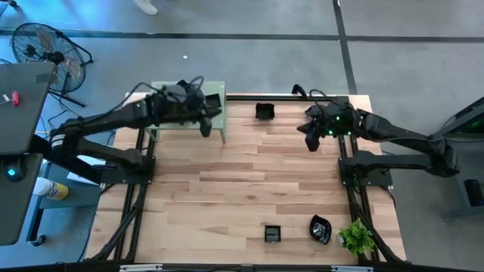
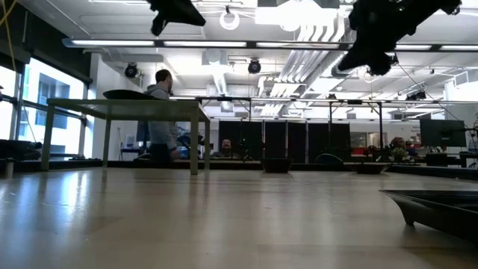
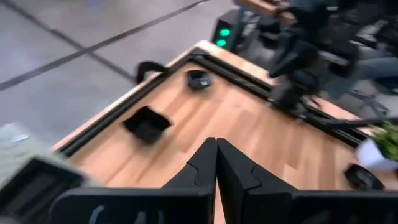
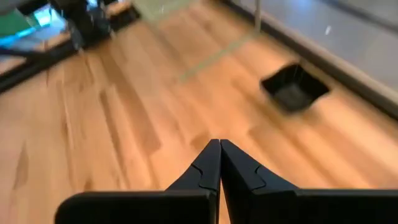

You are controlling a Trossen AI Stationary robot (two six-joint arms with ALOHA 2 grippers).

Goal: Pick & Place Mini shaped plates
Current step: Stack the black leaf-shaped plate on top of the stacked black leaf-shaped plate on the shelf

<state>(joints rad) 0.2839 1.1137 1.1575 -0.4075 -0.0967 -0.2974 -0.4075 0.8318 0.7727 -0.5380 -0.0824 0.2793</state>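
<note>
Wood-plank table (image 1: 249, 189) with black frame rails; the high view alone gives the full layout. Near edge: a square black plate (image 1: 272, 233), an oval black plate (image 1: 320, 229) to its right, then a small green plant (image 1: 357, 238) at the near right corner. Mid table is bare wood. Far edge: a square black dish (image 1: 265, 112) near the middle, well apart from the near pair. Far left corner holds a pale green stand (image 1: 217, 113) with a black plate (image 1: 212, 100) on top; a second black dish is partly hidden behind the left gripper.

Left gripper (image 1: 204, 127) hangs over the near edge of the stand; its wrist view shows the fingers (image 3: 205, 165) pressed together, holding nothing. That view also picks up a small round dish (image 3: 198, 79) at the far rail, not made out from above.

Right gripper (image 1: 311, 140) hovers at the far right, off the surface; its wrist view shows the tips (image 4: 211, 163) closed and empty, with the square dish (image 4: 293, 87) ahead on the wood.

Low view adds the stand's legs, a plate rim close at right, and a person (image 2: 158, 112) standing in the room behind. No readable writing anywhere.
</note>
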